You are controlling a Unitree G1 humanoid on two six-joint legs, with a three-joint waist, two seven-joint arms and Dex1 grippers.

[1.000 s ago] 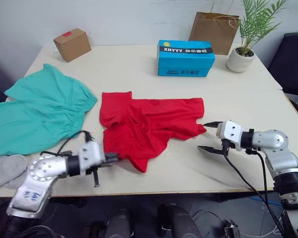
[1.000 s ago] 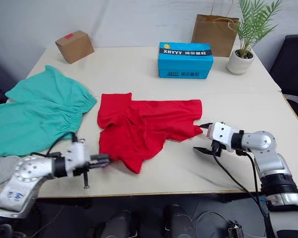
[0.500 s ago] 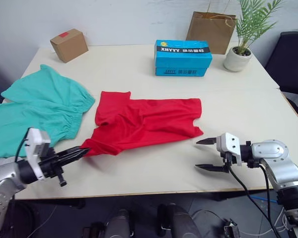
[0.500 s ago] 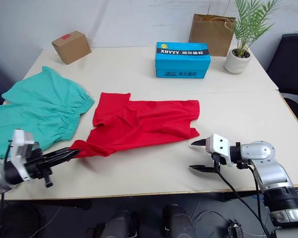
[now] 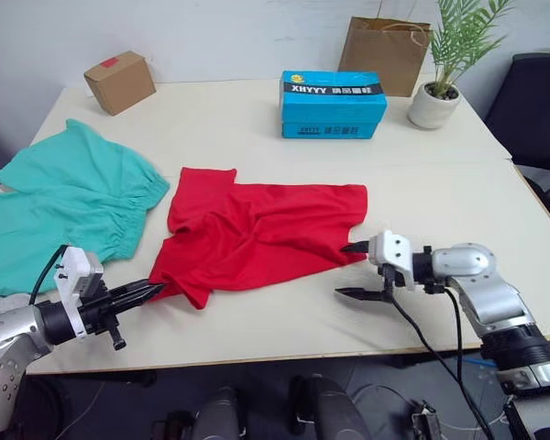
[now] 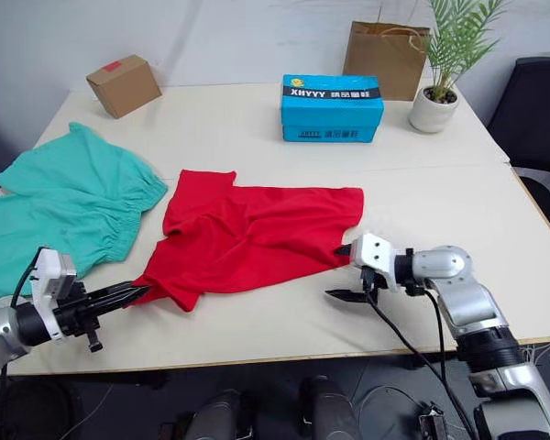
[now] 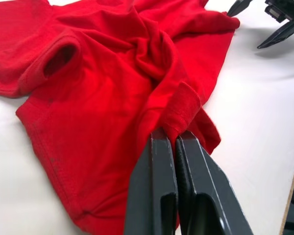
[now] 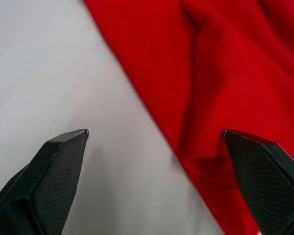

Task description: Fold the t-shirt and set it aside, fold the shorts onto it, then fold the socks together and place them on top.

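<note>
The left gripper point(image 5: 154, 291) is pinching the t-shirt point(image 5: 257, 234) hem at the table's point(image 5: 495, 211) near edge; the right gripper point(image 5: 353, 270) is gaping wide beside the opposite corner. Behind, a blue box point(image 5: 334, 92) is reading "XHYYY".

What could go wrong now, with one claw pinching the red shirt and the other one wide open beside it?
The left gripper pinches only a small bunched bit of the t-shirt, so the cloth might slip out if pulled.

The t-shirt lies crumpled, with folds across its middle; a fold made now would likely come out uneven.

The right gripper is open at the shirt's edge, one finger over cloth and one over the table. Closing there might catch only the hem, or nothing.
</note>
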